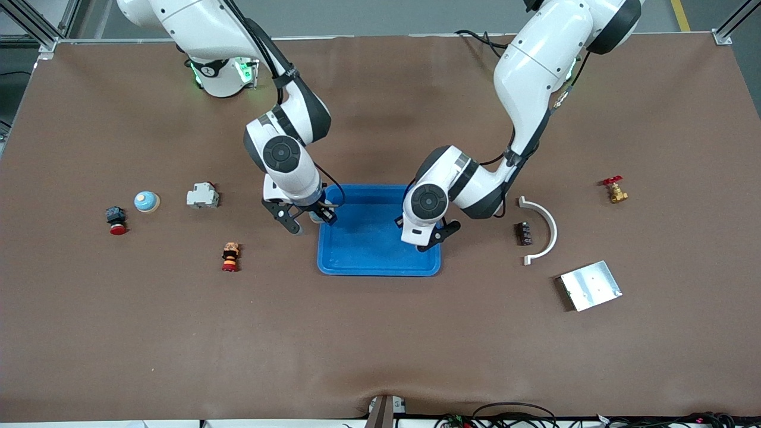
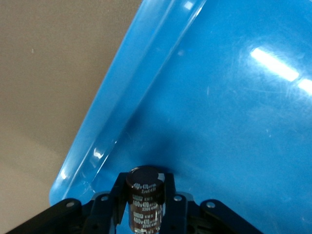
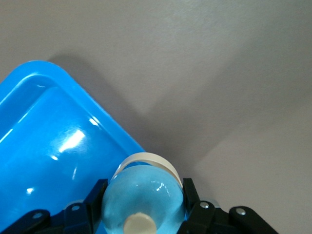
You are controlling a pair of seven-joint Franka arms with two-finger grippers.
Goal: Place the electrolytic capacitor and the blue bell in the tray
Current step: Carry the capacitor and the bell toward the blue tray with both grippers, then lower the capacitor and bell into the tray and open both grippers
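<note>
The bright blue tray [image 1: 368, 241] lies mid-table between both arms. My left gripper [image 1: 429, 241] hangs over the tray's corner toward the left arm's end. In the left wrist view that gripper [image 2: 145, 181] is shut on the electrolytic capacitor [image 2: 146, 200], a dark brown cylinder with white print, just above the tray floor [image 2: 219, 97] near its rim. My right gripper [image 1: 309, 220] hovers over the tray's rim at the right arm's end. The right wrist view shows this gripper [image 3: 144, 187] shut on the blue bell [image 3: 146, 197], a pale blue dome with a cream knob, above the tray edge [image 3: 48, 146].
Toward the right arm's end lie another blue bell [image 1: 146, 201], a grey-white block [image 1: 202, 195], a red-and-black button [image 1: 116, 220] and an orange-red stacked part [image 1: 230, 256]. Toward the left arm's end: a white curved piece [image 1: 544, 232], a dark part [image 1: 523, 233], a silver plate [image 1: 590, 285], a brass valve [image 1: 615, 190].
</note>
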